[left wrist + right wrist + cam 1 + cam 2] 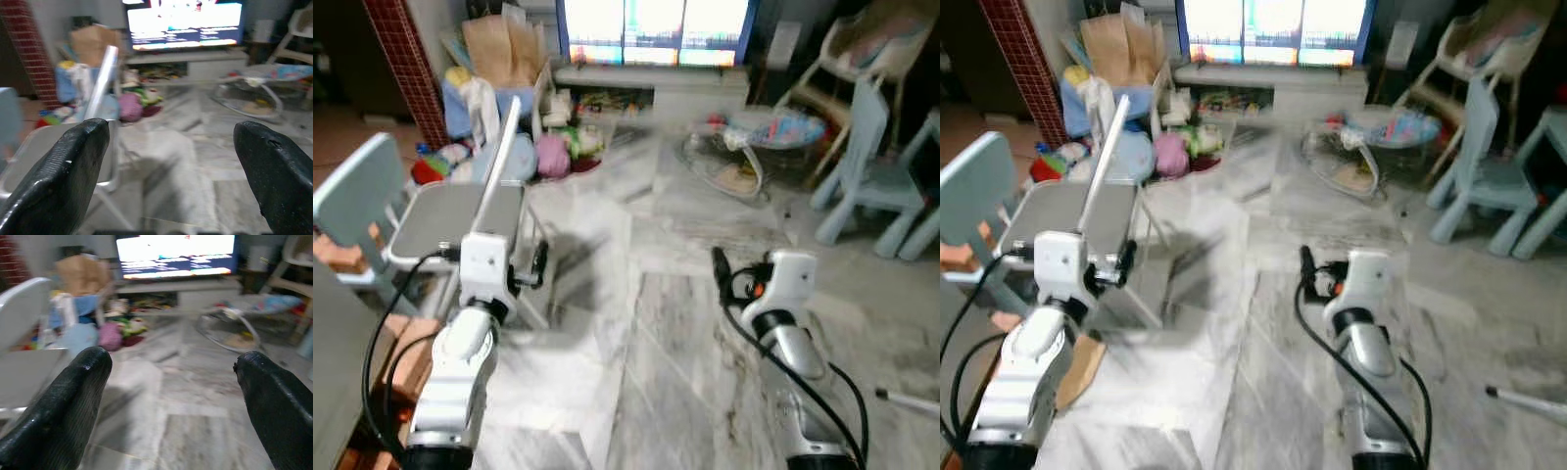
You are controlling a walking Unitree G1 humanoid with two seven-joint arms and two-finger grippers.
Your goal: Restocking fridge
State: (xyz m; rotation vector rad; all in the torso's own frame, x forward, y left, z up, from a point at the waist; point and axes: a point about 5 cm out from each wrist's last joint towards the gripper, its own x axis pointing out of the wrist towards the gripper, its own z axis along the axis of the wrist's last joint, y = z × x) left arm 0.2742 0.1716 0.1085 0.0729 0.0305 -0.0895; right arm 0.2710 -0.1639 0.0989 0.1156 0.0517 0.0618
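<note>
1. Two grippers ride out in front of me, carrying nothing: the left gripper (166,161) and right gripper (168,396) both have their fingers spread wide, which I judge suits walking rather than handling.
2. I see no fridge or groceries; ahead lie a marble floor (685,333), a lit television (656,29), a toy pile (558,147) and a small chair (440,220) just beside my left arm.
3. I judge restocking hasn't started.
</note>
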